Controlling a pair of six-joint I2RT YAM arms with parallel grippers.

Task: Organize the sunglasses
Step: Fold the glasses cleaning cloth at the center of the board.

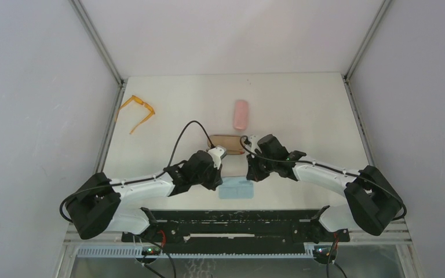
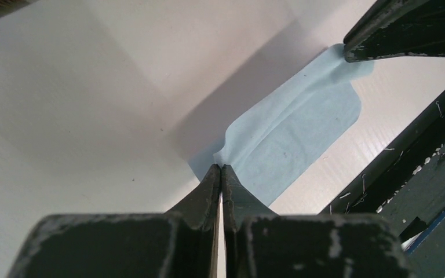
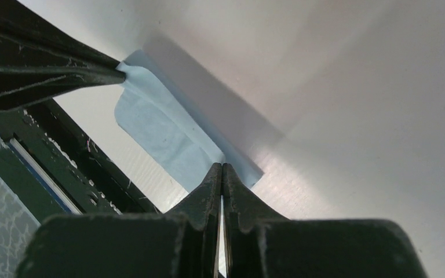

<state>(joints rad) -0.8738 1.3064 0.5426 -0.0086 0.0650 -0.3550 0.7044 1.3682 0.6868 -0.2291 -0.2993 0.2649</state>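
The orange sunglasses lie open at the table's far left edge, far from both grippers. The small black sunglasses are not in view. A light-blue cloth lies near the front edge. My left gripper is shut on the cloth's left far corner, as the left wrist view shows. My right gripper is shut on its right far corner, as the right wrist view shows. The cloth stretches between the two grippers, with a crease along it, and also shows in the right wrist view.
A brown case lies just behind the grippers, partly hidden by them. A pink case lies farther back at the centre. The black rail of the arm mount runs just in front of the cloth.
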